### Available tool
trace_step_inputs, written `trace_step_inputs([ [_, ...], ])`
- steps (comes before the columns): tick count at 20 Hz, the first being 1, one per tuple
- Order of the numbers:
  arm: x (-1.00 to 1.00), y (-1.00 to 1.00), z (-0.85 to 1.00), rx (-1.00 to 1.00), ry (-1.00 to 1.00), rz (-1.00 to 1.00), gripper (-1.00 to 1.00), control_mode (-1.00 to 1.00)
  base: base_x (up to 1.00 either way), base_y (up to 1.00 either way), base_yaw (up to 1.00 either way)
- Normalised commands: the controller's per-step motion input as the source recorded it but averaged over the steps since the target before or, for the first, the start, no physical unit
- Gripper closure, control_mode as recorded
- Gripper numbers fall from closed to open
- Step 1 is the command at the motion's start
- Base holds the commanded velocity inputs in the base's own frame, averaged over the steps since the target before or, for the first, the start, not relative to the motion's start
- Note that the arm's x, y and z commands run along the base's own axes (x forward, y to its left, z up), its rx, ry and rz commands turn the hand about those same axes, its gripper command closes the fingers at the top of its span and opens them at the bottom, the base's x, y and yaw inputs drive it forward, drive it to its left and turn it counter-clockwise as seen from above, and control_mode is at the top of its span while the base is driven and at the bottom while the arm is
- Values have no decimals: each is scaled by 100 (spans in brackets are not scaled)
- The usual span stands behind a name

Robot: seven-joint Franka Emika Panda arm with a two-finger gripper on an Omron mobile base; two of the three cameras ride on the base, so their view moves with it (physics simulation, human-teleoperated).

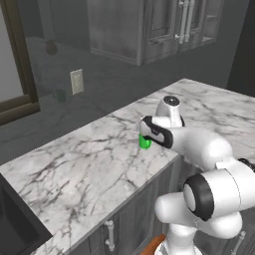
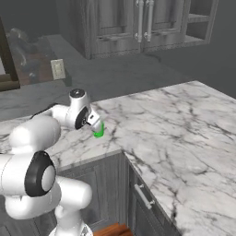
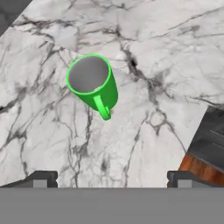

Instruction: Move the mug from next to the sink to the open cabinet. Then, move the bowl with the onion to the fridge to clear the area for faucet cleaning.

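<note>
Gripper (image 3: 111,179) stands wide, holding nothing; both finger tips show at the bottom of the hand view, far apart, with bare marble between them. The hand looks down on the counter (image 3: 166,57). In that view the mug (image 3: 92,84) lies up and a little left of the midpoint between the tips, toward 11 o'clock, well clear of both. It stands upright, mouth toward the camera and empty, so its long axis runs roughly along the line of sight. Its handle (image 3: 103,110) points toward 6 o'clock, back at the gripper, about square to the line joining the tips. Judgement: the hand must shift toward 11 o'clock and descend so the tips straddle the mug body; with the handle where it is, it should fall between the tips, not under one. In the left base view the mug (image 1: 145,143) sits on the counter near its front edge, partly hidden behind the hand. In the right base view it stands just beside the hand. The sink (image 1: 12,226) is at the lower left corner of the left base view, well apart from the mug. No brands, labels or legible writing anywhere.
</note>
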Motion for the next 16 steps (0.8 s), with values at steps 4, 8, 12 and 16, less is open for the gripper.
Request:
trace_step_inputs([
  [4, 32, 0, -6, 0, 6, 11, -100, -100, 0, 0, 0],
  [8, 0, 18, -57, -6, 14, 3, -100, -100, 0, 0, 0],
  [12, 0, 16, -82, -12, 21, 0, -100, -100, 0, 0, 0],
  [16, 0, 7, -48, -12, 11, 0, -100, -100, 0, 0, 0],
])
